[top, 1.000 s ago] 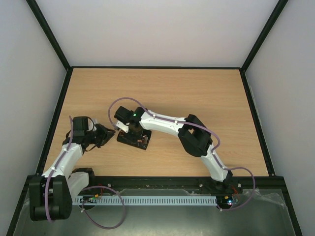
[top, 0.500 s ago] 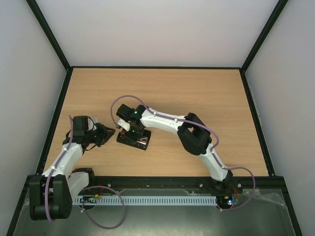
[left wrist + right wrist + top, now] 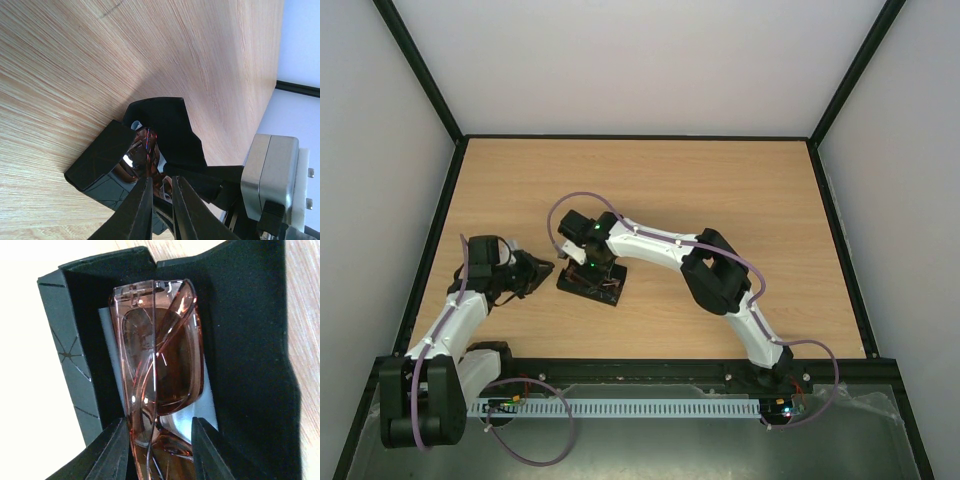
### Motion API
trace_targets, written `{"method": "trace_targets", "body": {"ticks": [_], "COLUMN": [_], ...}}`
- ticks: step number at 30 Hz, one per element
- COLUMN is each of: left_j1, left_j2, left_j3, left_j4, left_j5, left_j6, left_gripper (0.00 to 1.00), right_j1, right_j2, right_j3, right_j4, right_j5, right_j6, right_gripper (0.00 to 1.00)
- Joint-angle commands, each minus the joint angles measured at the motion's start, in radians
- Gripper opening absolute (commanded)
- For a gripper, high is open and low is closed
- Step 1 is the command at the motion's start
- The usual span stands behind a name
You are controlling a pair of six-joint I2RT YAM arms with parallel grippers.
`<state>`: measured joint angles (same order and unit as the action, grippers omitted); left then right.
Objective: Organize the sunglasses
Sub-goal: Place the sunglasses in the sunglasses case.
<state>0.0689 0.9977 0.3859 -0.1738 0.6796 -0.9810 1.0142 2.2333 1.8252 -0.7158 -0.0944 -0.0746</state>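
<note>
Your right tool [image 3: 159,423] is open above the folded sunglasses [image 3: 170,360], and they're lying inside the open black case [image 3: 250,340] on the surface [image 3: 720,190]. Your left tool [image 3: 161,181] is sitting nearly closed, gripping nothing, right at the case's end.

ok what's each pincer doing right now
left pincer: fingers nearly together at the case edge, grip cannot be told
right pincer: open, over the sunglasses
</note>
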Motion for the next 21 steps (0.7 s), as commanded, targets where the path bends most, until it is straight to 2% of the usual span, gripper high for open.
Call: {"method": "trace_targets", "body": {"ticks": [1,6,9,12,15,21], "left_j1": [0.005,0.005,0.006,0.006,0.005,-0.013], "left_j2": [-0.002,-0.015,-0.040,-0.058,-0.061,-0.159], "left_j3": [-0.004,-0.002,-0.001,-0.002,-0.004,-0.025], "left_j4": [0.001,-0.004,-0.011,-0.019,-0.037,-0.143], "left_j5": [0.006,0.004,0.002,0.000,0.007,0.026], "left_j6": [-0.004,-0.003,-0.004,-0.008,-0.003,-0.019], "left_gripper": [0.15,0.17,0.22,0.22,0.21,0.17], "right_j1": [-0.003,-0.013,-0.020,-0.021,-0.023,-0.037], "right_j2": [-0.036,-0.086,-0.111,-0.113,-0.117,-0.094], "right_j3": [0.002,-0.037,-0.059,-0.071,-0.086,-0.083], "right_j4": [-0.045,0.022,0.053,0.060,0.077,0.080], "right_j5": [0.054,0.099,0.084,0.070,0.083,0.123], "right_j6": [0.006,0.026,0.032,0.033,0.040,0.071], "right_gripper": [0.38,0.43,0.56,0.60,0.59,0.40]}}
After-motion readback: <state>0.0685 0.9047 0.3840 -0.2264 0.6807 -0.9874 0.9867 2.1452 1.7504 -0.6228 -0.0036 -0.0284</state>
